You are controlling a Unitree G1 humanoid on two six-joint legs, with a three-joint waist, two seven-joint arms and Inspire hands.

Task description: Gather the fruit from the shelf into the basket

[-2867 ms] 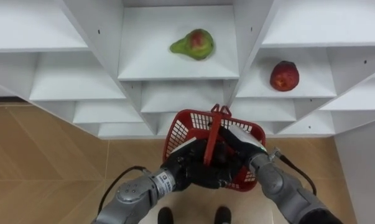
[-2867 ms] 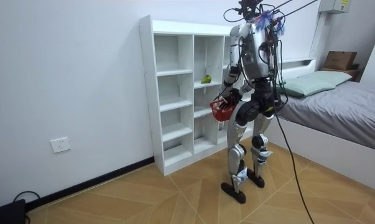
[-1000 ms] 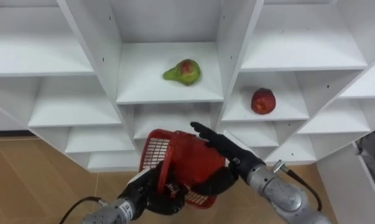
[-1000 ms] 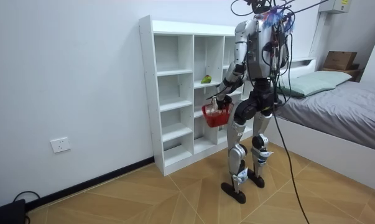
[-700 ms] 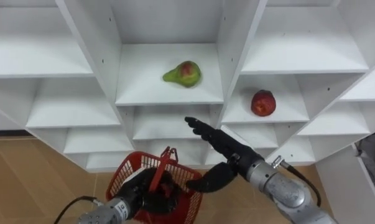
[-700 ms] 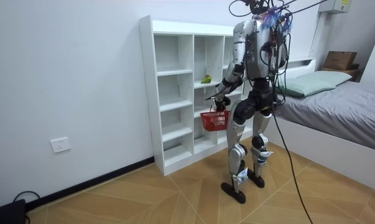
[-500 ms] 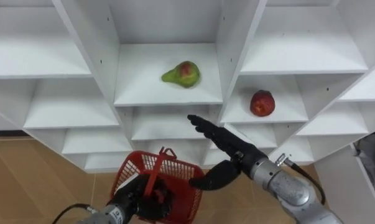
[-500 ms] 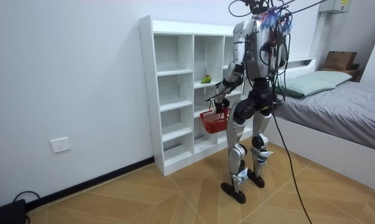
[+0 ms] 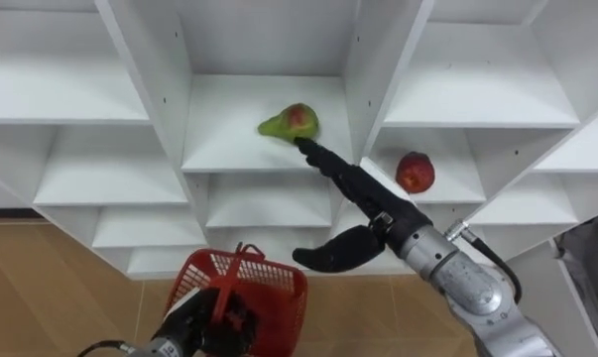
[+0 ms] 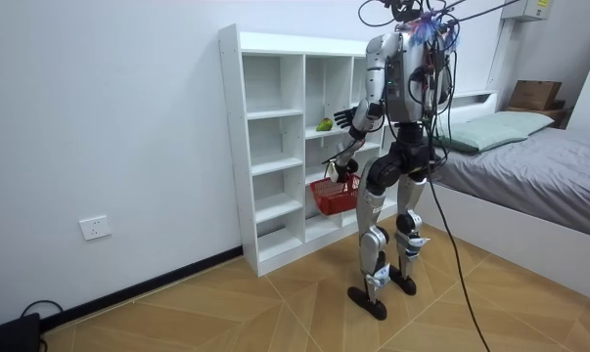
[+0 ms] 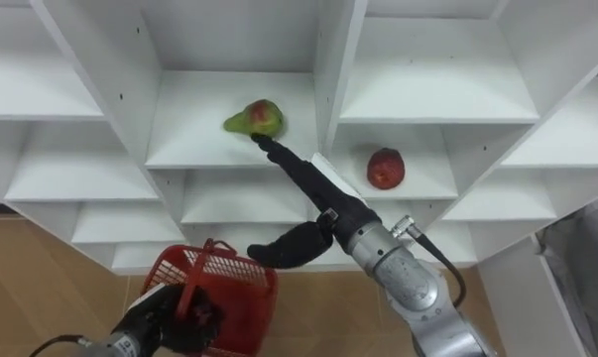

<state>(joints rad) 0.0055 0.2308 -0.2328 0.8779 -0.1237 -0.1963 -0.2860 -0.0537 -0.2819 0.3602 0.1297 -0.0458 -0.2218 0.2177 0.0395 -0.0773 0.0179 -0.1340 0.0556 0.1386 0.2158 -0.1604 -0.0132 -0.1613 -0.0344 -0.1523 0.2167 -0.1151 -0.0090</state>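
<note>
Eye views: stereo pair on the robot's head, set close, faced steeply down onto the closet (image 9: pixel 145 89). Both shared the pear (image 9: pixel 291 121) just beyond the right hand's (image 9: pixel 373 213) fingertips and the basket (image 9: pixel 279 297) below its thumb, slightly shifted sideways. Room view: stood well off, side-on, took in whole robot, closet, bed (image 10: pixel 539 161).

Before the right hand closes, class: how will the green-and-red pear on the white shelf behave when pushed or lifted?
Lying on its side on the white shelf, the green-and-red pear would probably roll if the open right hand nudges it. Its smooth, tapered skin may slip.
</note>
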